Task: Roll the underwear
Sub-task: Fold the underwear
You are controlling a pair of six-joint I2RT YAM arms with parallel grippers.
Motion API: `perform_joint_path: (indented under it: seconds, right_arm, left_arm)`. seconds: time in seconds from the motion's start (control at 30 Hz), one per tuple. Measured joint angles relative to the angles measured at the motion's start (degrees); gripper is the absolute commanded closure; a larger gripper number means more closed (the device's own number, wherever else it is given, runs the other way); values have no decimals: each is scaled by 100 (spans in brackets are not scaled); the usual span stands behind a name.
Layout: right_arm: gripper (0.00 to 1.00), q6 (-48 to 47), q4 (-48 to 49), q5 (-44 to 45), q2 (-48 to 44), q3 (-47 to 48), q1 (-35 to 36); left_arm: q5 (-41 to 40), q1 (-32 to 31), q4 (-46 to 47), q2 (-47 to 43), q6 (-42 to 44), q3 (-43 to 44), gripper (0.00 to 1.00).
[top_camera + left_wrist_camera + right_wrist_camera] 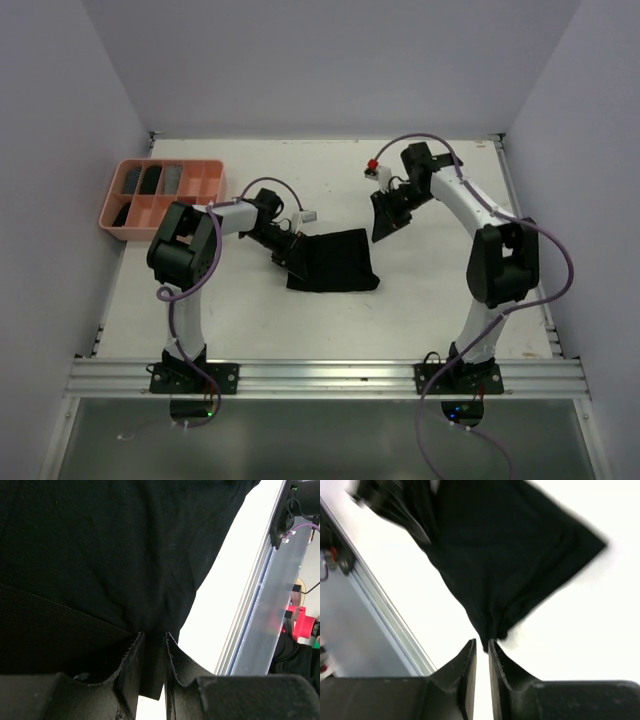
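Observation:
The black underwear (pixel 335 262) lies mostly flat on the white table, in the middle. My left gripper (pixel 291 250) is shut on its left edge, and in the left wrist view the cloth (pixel 125 555) runs down between the fingers (pixel 152 637). My right gripper (pixel 381 228) is at the cloth's far right corner. In the right wrist view the cloth (pixel 505 555) bunches to a point on the table below the nearly closed tips (pixel 482 642), which are raised and empty. The grey-and-white striped garment is not discernible in any view.
A salmon-pink compartment tray (pixel 208 168) stands at the far left with dark items in several compartments. An aluminium rail (pixel 320 378) runs along the near table edge. Grey walls close in the left, back and right sides.

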Motion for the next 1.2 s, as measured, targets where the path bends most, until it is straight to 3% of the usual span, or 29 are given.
perform_joint_path:
  seconds: [0.13, 0.27, 0.43, 0.7, 1.07, 1.17, 1.2]
  right_arm:
    - [68, 754, 898, 46, -431, 120, 426]
    - [55, 1464, 1777, 55, 118, 48, 846]
    - [47, 1947, 2398, 116, 977, -52, 828]
    - [47, 1930, 2531, 339, 1526, 175, 599]
    - [45, 1038, 2031, 1073, 1672, 966, 26]
    - [55, 868, 1869, 1134, 1613, 1198, -76]
    - [64, 831, 1818, 1110, 1545, 1217, -94]
  left_arm:
    - [2, 0, 2, 0, -13, 0, 72]
    - [4, 0, 2, 2, -15, 2, 71]
    - [7, 0, 2, 2, -17, 0, 71]
    - [11, 0, 15, 2, -46, -9, 70]
    - [11, 0, 37, 2, -68, -11, 70]
    - [11, 0, 37, 2, -72, -11, 70]
    - [11, 0, 39, 2, -72, -11, 70]
